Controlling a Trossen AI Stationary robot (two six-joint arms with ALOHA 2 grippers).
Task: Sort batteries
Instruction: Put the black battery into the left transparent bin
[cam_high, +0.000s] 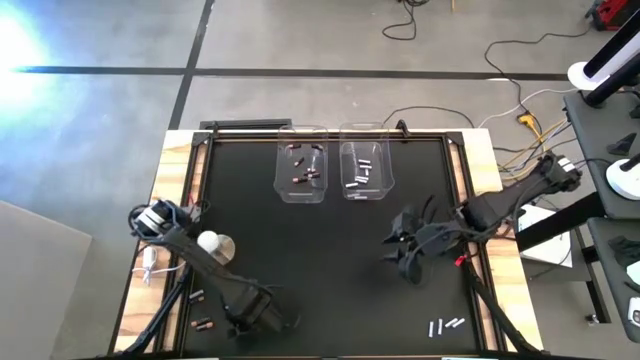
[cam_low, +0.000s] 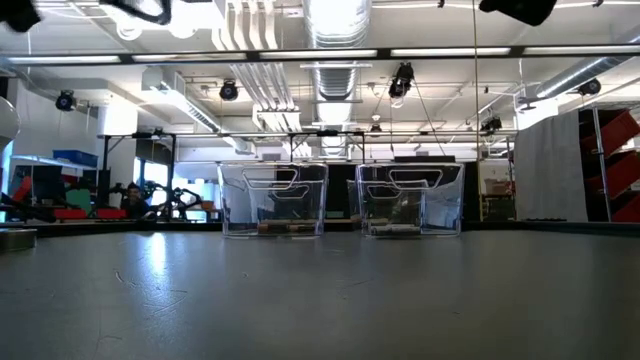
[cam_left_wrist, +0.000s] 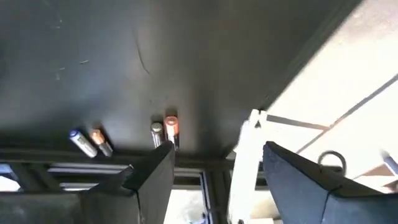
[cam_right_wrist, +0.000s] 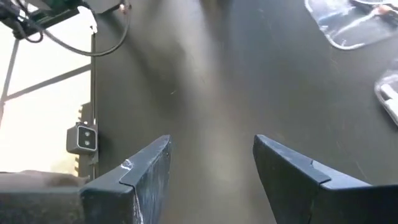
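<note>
since the batteries (cam_left_wrist: 163, 132) lay flat on the counter (cam_high: 330, 235) near its edge by the left end effector (cam_left_wrist: 211, 180), fingers apart, they looked light, rigid and prone to rolling, best pinched across the middle; right end effector (cam_right_wrist: 211, 174) hovered apart mid-counter.

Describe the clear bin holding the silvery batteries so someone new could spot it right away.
Look to the far edge of the black table, where two clear bins stand side by side. It is the right-hand bin; its batteries are silvery-white, while the left bin holds dark, reddish ones.
</note>
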